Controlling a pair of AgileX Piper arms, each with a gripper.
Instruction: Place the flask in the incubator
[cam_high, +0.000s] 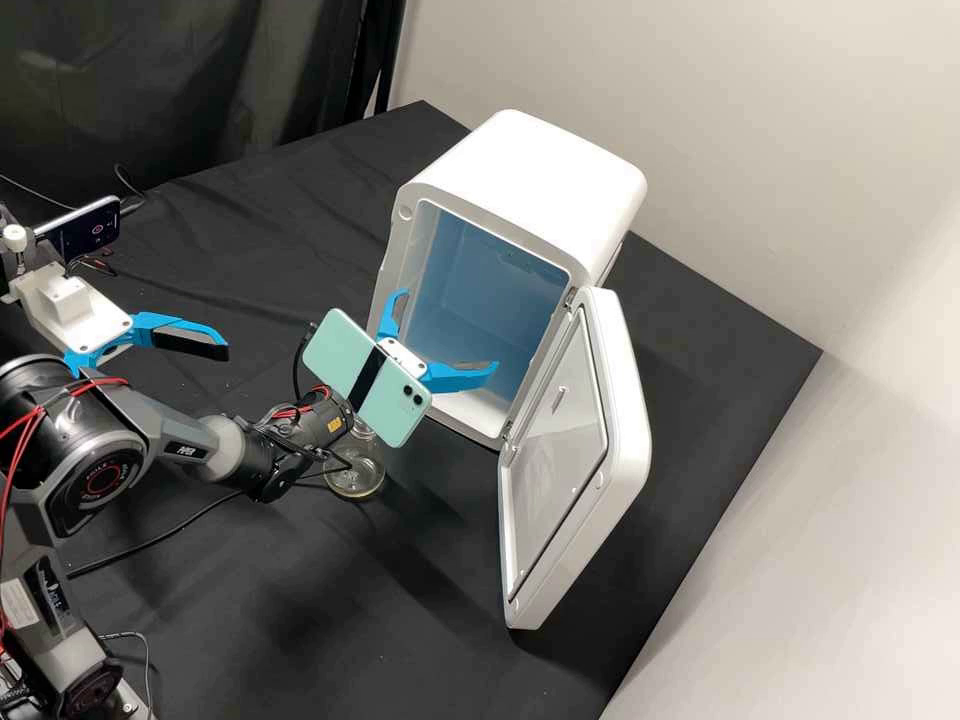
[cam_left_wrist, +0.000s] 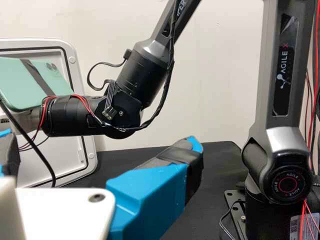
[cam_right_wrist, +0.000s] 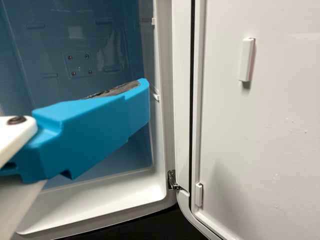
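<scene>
The left gripper (cam_high: 150, 345) hangs well off to one side with its fingers spread and nothing between them, so it poses little hazard. The flask (cam_high: 355, 470) stands upright on the bench (cam_high: 300, 620), behind the right gripper (cam_high: 445, 335) and directly beneath that arm's wrist (cam_high: 300, 425), apart from the fingers. That looks like the main risk: if the arm drops or draws back carelessly, the wrist could clip the neck and tip the glass. The right gripper is spread wide and empty, its fingertips at the mouth of the incubator (cam_high: 530, 190). Ahead of it is the blue interior. The door (cam_high: 590, 470) stands open just beside its outer finger (cam_right_wrist: 90, 130), and a sideways swing could knock it further open. Later, smooth glass may slip in a hasty grip. The flask's base could also catch the incubator's lower sill if it is carried too low.
</scene>
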